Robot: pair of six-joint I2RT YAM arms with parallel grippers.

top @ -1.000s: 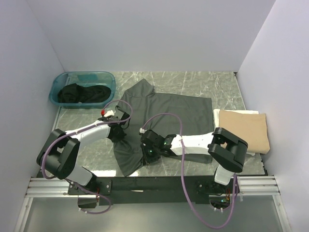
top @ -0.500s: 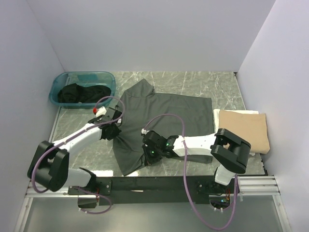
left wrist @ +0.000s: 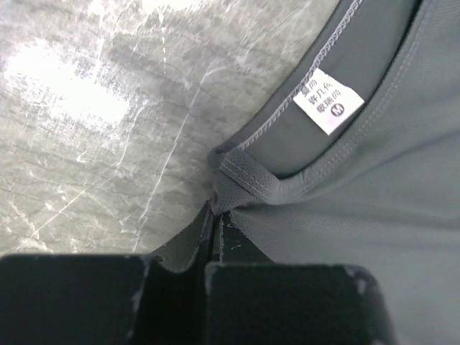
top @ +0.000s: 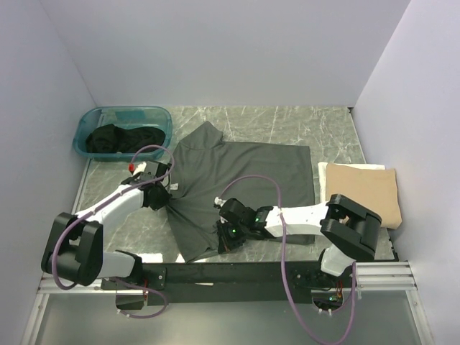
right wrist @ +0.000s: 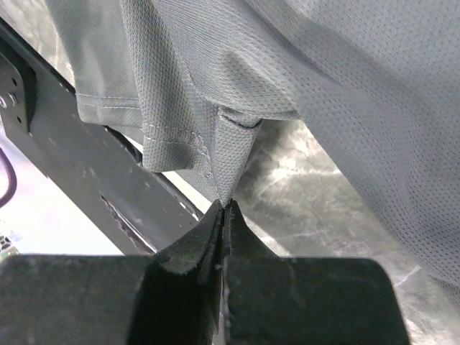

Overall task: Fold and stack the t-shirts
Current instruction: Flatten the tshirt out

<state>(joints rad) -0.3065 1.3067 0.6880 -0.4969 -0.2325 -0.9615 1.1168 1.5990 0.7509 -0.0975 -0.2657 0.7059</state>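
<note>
Top external view: dark grey t-shirt [top: 244,180] spread mid-worktop [top: 302,126]; folded tan t-shirt [top: 363,190] at right. Left gripper [left wrist: 213,215]: jaws pinched tight on the grey collar. Right gripper [right wrist: 224,208]: jaws clamped on its near sleeve's edge. Step, apparently: flattening. Next calls for even tension before folding.

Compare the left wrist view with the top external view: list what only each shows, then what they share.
Only the left wrist: the M printed on the neck label, and the collar stitching. Only the top external: the teal tub holding black t-shirts, the folded tan t-shirt at the right, and the right pincer at the near sleeve. Both: the white neck label, the left pincer shut on the collar edge, and the dark grey t-shirt spread on the marble table.
</note>
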